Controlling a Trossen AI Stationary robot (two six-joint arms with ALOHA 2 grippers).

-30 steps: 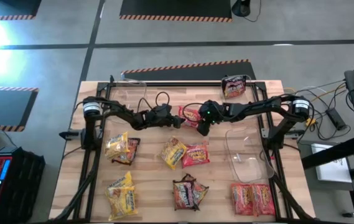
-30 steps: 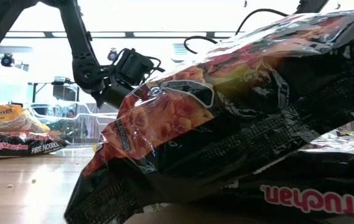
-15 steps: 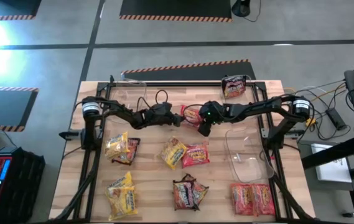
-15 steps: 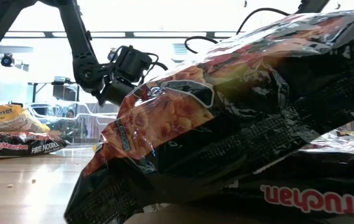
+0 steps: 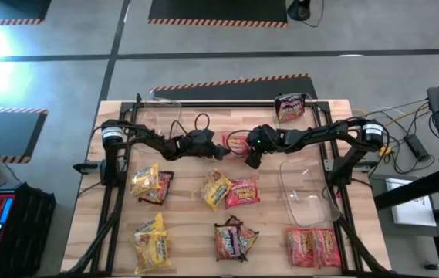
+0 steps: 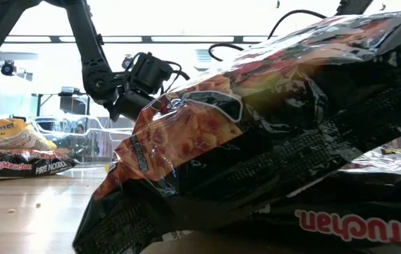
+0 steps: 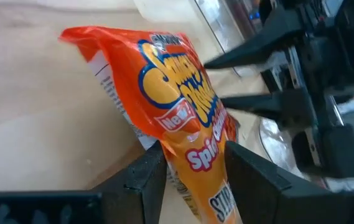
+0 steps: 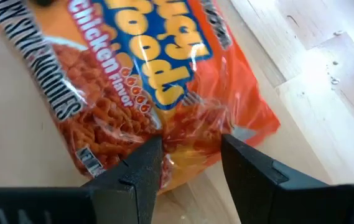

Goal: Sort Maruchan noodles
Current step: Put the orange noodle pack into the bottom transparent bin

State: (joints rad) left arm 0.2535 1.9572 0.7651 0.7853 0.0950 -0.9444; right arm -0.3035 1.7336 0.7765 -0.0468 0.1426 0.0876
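Fingers of left gripper and right gripper both part open at orange noodle packet, mid-table.

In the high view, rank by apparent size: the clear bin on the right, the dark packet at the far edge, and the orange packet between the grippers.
1. Clear bin, clearly the largest.
2. Dark packet.
3. Orange packet, smallest as seen, though both grippers cover its ends, so its rank against the dark packet is unsure.
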